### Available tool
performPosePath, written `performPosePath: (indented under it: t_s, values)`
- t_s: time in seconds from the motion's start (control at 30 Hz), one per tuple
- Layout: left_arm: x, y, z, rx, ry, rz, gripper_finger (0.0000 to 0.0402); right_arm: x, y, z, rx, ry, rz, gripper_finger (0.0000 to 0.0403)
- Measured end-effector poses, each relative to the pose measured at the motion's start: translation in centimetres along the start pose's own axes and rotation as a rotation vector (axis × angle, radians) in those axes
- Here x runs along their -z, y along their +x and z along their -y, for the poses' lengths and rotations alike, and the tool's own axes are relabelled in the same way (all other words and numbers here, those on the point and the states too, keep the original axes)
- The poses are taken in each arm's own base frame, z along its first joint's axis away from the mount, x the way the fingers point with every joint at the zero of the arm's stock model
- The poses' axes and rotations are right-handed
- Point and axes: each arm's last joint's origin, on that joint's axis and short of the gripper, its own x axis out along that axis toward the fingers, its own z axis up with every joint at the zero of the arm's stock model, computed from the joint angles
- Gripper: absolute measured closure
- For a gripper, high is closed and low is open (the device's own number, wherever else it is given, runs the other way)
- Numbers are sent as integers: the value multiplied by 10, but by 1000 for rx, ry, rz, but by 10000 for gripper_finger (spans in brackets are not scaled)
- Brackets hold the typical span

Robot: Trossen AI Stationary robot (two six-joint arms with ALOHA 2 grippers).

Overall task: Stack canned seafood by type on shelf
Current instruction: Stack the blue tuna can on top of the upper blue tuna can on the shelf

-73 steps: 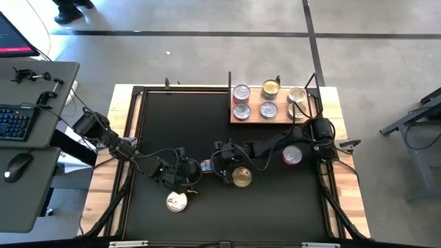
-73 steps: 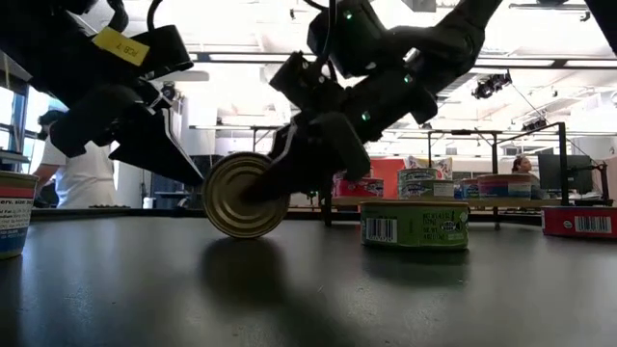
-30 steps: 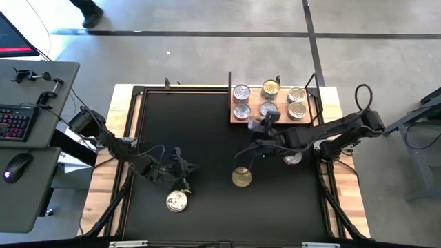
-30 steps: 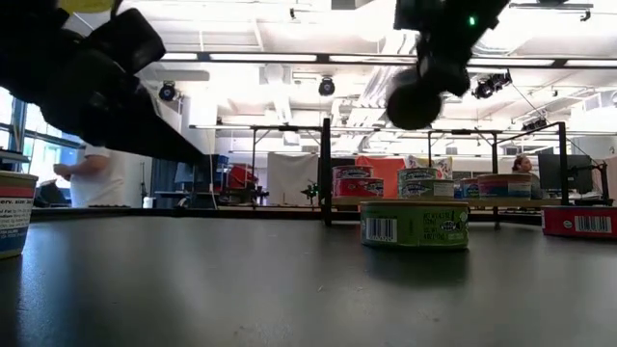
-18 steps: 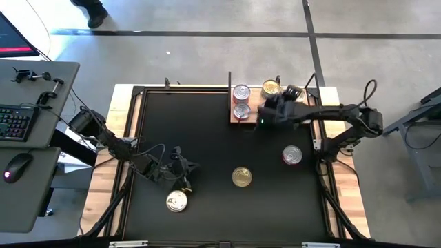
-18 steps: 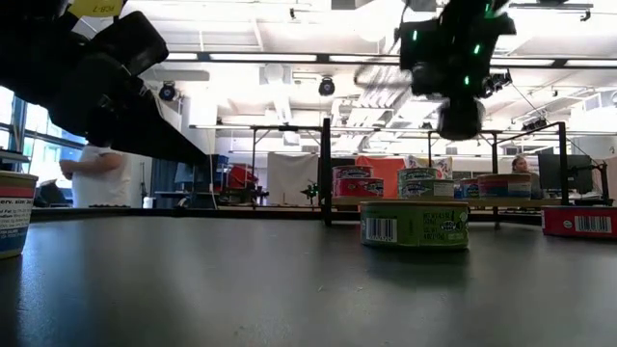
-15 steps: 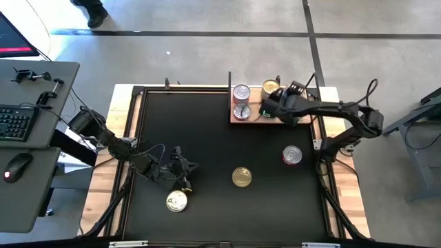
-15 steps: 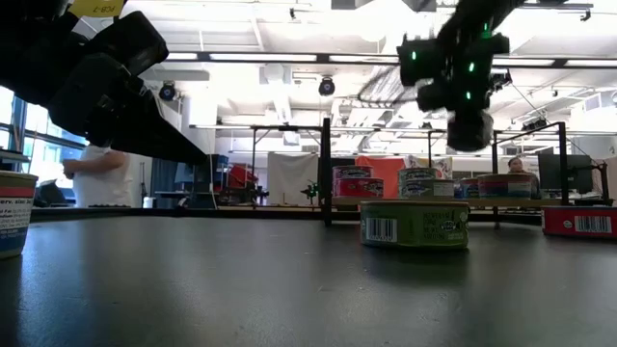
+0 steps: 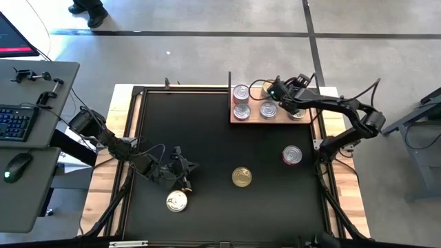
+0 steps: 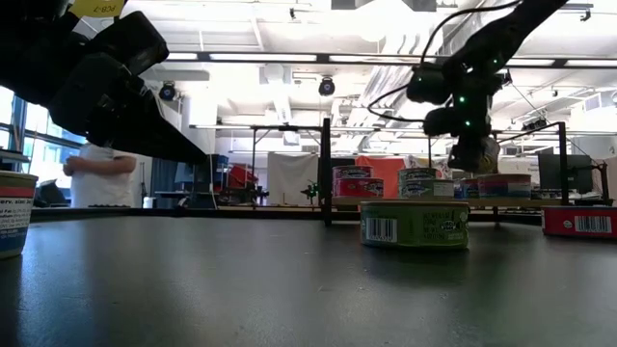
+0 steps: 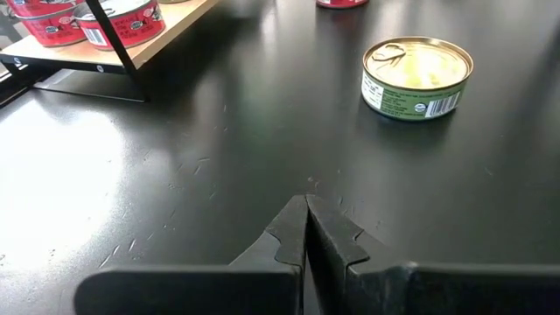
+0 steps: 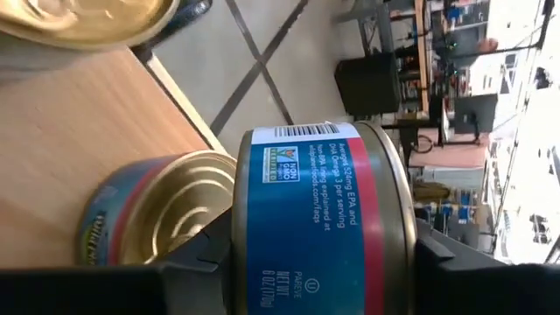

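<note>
My right gripper is shut on a blue-and-red tin above the far right part of the wooden shelf. In the low view the right gripper hangs over the shelf's tins. Just below the held tin, a gold-lidded tin stands on the board. Silver-lidded tins stand at the shelf's left end. My left gripper is shut and hovers low over the mat, touching nothing; the left wrist view shows its fingers closed. My right gripper pinches the blue-and-red tin between its two fingers, one at each flat end, with the labelled side wall facing the wrist camera. The tin is lifted clear, its axis parallel to that of the gold-lidded tin standing on the shelf.
Three tins lie loose on the black mat: a silver one near the left gripper, a gold-lidded green-sided one in the middle, and a red-sided one on the right. Thin black posts edge the shelf. A desk with a keyboard stands left.
My right gripper, still holding the tin, has swung from over the mat's middle toward the far right, across the shelf's front, and now hangs over the shelf's far right part. The left arm has lifted and shifted a little.
</note>
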Motion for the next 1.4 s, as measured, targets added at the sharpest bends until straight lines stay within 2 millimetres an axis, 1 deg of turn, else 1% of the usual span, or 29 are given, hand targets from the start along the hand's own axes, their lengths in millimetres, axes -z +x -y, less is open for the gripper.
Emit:
performPosePath:
  t_s: [0.23,0.37,0.43,0.53,0.6,0.7,0.83,0.97,1.13,1.23,1.4]
  values:
    - [0,0,0,0,-1,0,402,4,7,2,-76,-2,-18,236]
    - [0,0,0,0,-1,0,402,5,7,0,-110,-4,-26,235]
    - [0,0,0,0,-1,0,402,6,7,0,-116,-12,-30,217]
    - [0,0,0,0,-1,0,402,8,7,-1,-144,-27,-34,172]
    - [0,0,0,0,-1,0,402,9,7,-2,-178,-40,-36,157]
    - [0,0,0,0,-1,0,402,10,6,-4,-221,-50,-37,149]
    - [0,0,0,0,-1,0,402,11,5,-3,-229,-64,-40,147]
    - [0,0,0,0,-3,0,402,8,2,2,-262,-60,-43,145]
    - [0,0,0,0,-4,0,402,3,-3,8,-359,-66,-20,142]
    - [0,0,0,1,-4,0,402,1,-4,10,-382,-77,-16,129]
    - [0,0,0,1,-6,0,402,2,-4,11,-414,-93,-15,97]
